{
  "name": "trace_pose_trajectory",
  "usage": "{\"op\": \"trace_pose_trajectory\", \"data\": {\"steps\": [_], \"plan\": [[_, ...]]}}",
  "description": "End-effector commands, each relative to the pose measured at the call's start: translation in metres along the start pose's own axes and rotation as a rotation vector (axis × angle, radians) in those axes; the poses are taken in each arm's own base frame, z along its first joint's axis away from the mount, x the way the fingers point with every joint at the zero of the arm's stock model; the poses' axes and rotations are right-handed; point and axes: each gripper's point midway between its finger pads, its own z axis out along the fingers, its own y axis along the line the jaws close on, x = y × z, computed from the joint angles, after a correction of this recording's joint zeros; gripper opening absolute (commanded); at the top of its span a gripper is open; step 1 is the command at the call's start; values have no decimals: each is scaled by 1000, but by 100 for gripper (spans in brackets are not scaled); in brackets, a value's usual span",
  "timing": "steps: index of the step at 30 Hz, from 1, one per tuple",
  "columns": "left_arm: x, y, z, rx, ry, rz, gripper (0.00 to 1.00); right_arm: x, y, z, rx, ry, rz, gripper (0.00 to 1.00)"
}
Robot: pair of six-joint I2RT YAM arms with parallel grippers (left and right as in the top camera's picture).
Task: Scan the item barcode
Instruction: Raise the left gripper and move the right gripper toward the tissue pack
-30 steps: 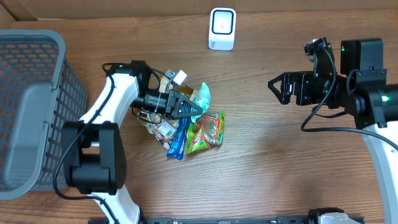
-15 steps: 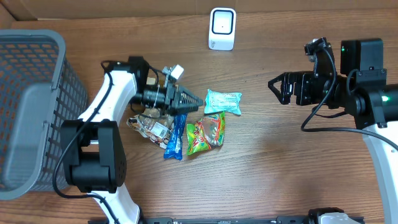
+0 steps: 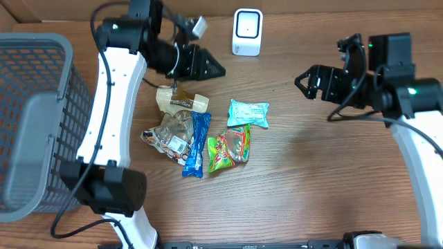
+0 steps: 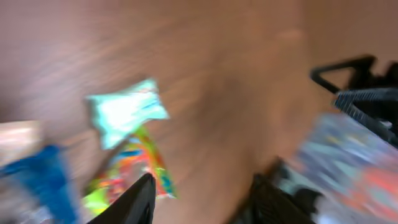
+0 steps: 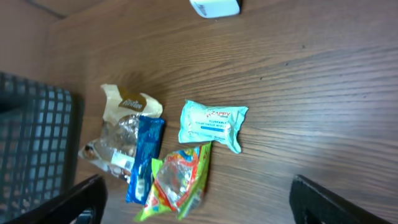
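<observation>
Several snack packets lie together mid-table: a teal packet (image 3: 248,113), a green-and-orange packet (image 3: 230,147), a blue packet (image 3: 196,144), a clear snack bag (image 3: 169,133) and a beige packet (image 3: 181,102). The white scanner (image 3: 247,31) stands at the far edge. My left gripper (image 3: 216,69) hangs above the table behind the pile, open and empty. Its blurred wrist view shows the teal packet (image 4: 124,112) and the green-and-orange packet (image 4: 127,177) beyond the left gripper (image 4: 202,199). My right gripper (image 3: 303,83) is open wide at the right, clear of the packets; its view shows the teal packet (image 5: 211,123).
A grey mesh basket (image 3: 41,76) fills the left side, also at the left edge of the right wrist view as the basket (image 5: 31,137). Bare wood lies between the pile and the right arm.
My left gripper opened, leaving the teal packet on the table to the right of the pile, then rose and drew back toward the far edge. The beige packet is now uncovered. The right arm shifted slightly.
</observation>
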Motion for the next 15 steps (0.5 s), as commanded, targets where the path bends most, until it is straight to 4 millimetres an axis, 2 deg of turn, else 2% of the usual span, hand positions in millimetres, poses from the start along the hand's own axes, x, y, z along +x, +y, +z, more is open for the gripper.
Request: {"op": "trace_pose_trajectory", "data": {"steps": [1,4,6,12,13,14,15], "plan": [[-20,21,-55,-357,-175,-69,41,-7,4,20,18,4,63,88],[-28,34,-84,-514,-264,-126,42,-11,-3,44,97,-4,91,82],[-28,46,-97,-609,-297,-166,42,-11,-7,62,150,-6,98,80],[-16,79,-117,-822,-312,-266,45,11,-1,129,210,62,134,80],[-15,81,-117,-832,-308,-268,47,16,-1,139,213,78,144,80],[-14,82,-116,-835,-304,-270,54,20,-1,148,217,92,159,80],[-14,83,-115,-835,-300,-270,67,25,-2,157,223,108,174,80]]}}
